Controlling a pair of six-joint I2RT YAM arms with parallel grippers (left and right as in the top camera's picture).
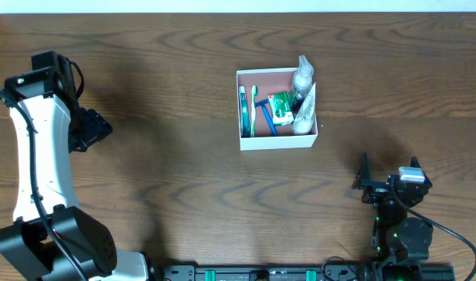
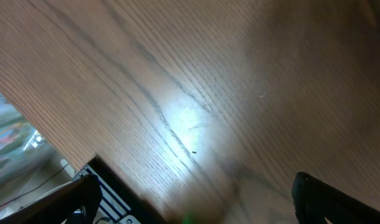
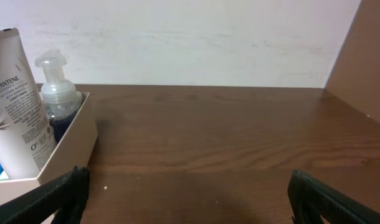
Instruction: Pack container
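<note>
Far left: left arm (image 1: 35, 148), white shell over black joints, stands along the bench edge. The left gripper (image 1: 88, 129) is over bare wood, well apart from everything else; its wrist view shows two dark fingers spread wide with only bench between them. Bench (image 1: 168, 94): dark brown wood grain, matte, with one pale glare patch under the left wrist camera. Centre, slightly right and toward the far side: container (image 1: 277, 143), a square shallow card box with white walls and a pink floor, lidless, sitting flat. Inside, left to right: teal toothbrush (image 1: 243, 109) along the left wall, a pale second toothbrush (image 1: 253, 109), a blue-handled item (image 1: 266, 119) (razor or brush, cannot tell), a green packet (image 1: 281, 108). Against the right wall are a clear pump bottle (image 1: 303, 74) with dark contents and a white tube (image 1: 305, 117) printed PANTENE, both rising above the rim. Open bench separates the container from each arm. Near right: right gripper (image 1: 388, 178), black, facing the far side, past the container's right wall, near but apart, its fingers parted wide over bare wood.
</note>
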